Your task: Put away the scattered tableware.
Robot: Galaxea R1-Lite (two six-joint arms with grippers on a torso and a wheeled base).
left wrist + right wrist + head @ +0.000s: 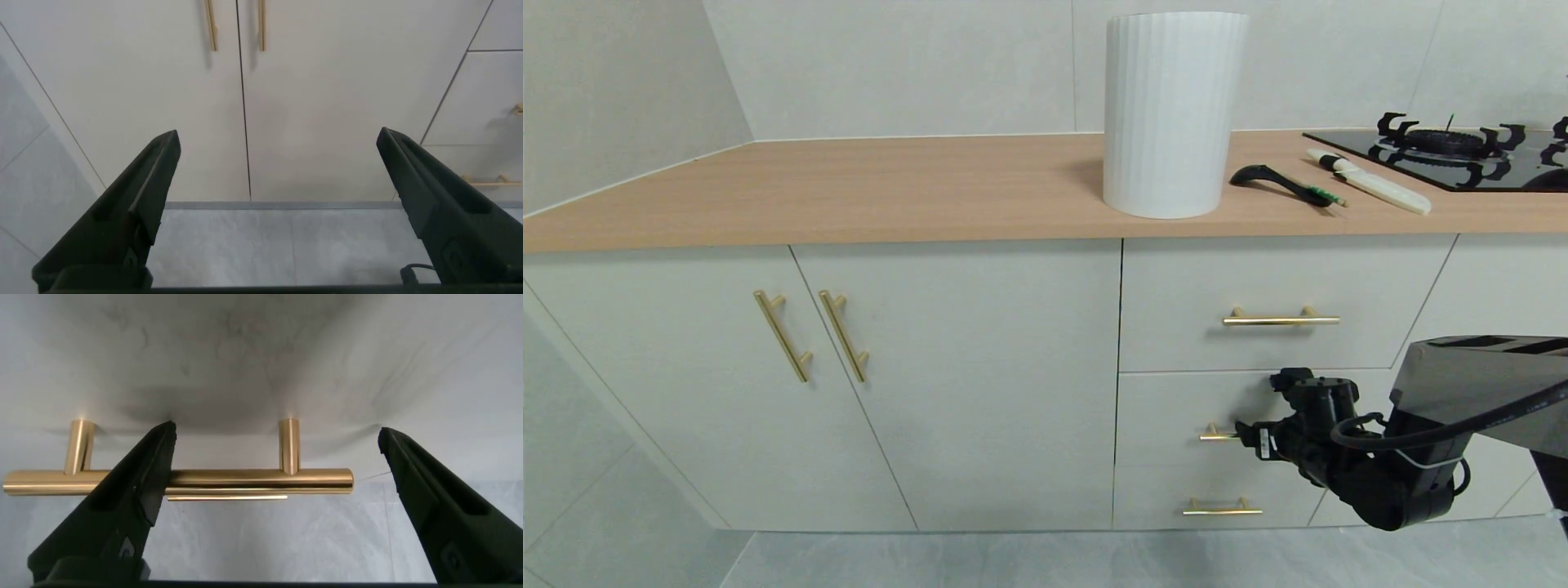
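Observation:
On the wooden countertop [890, 184] a black spoon with a green handle end [1278, 184] lies beside a white knife with a black band [1372, 184]. Both are to the right of a tall white ribbed container [1172, 114]. My right gripper [1250, 431] is low, at the middle drawer's brass handle [1217, 435]. In the right wrist view that gripper [275, 433] is open, and the handle bar [229, 480] runs across between its fingers. My left gripper [278, 135] is open and holds nothing. It faces the foot of the cupboard doors [245, 98].
A black gas hob [1445, 151] sits at the counter's far right. The top drawer [1281, 318] and bottom drawer [1223, 511] are shut, as are the two cupboard doors with brass handles [813, 335]. Grey tiled floor [1013, 559] lies below.

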